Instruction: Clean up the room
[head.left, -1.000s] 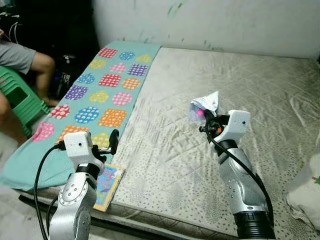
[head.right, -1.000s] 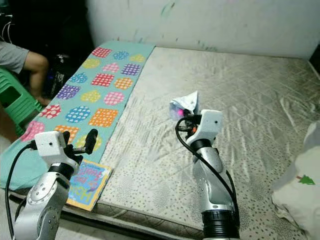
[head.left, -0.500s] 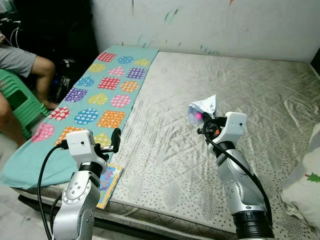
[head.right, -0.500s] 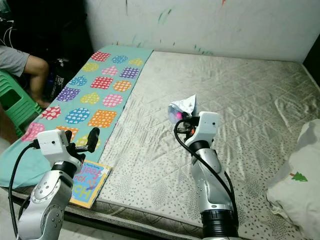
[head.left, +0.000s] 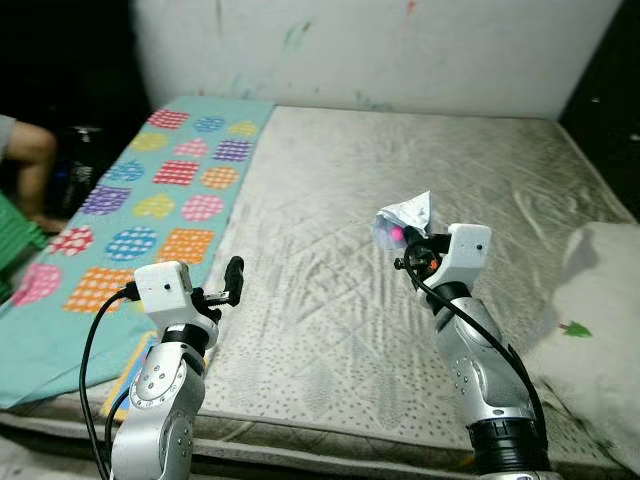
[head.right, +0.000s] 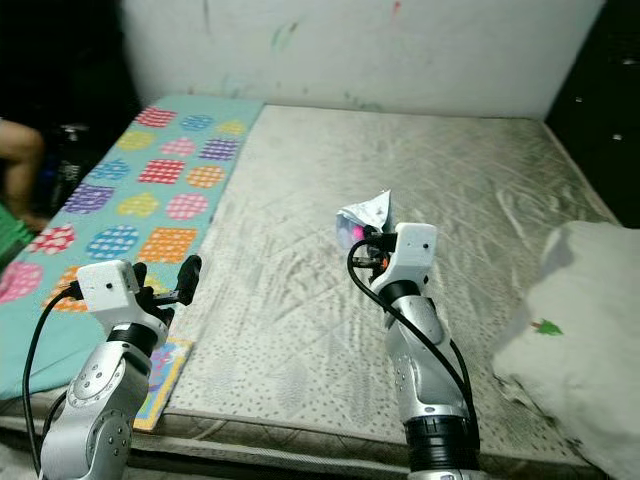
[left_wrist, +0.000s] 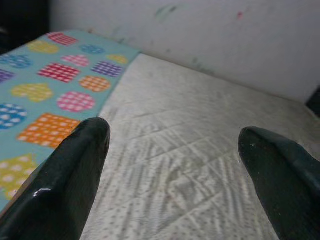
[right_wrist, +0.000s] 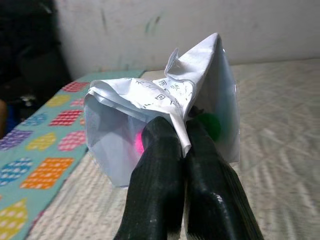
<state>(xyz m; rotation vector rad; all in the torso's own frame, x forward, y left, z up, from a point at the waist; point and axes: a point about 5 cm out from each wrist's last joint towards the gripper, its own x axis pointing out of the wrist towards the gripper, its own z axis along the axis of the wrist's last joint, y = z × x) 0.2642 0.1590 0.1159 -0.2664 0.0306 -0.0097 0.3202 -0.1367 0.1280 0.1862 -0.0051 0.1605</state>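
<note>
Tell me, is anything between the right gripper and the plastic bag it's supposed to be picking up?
Nothing is in between: the right gripper is already shut on the plastic bag, holding it up above the mattress.

No print can be read. The crumpled plastic packet (right_wrist: 165, 95), pinched between the right gripper's (right_wrist: 184, 131) fingers, carries small dark characters on its folded top edge, too small and blurred to make out.
</note>
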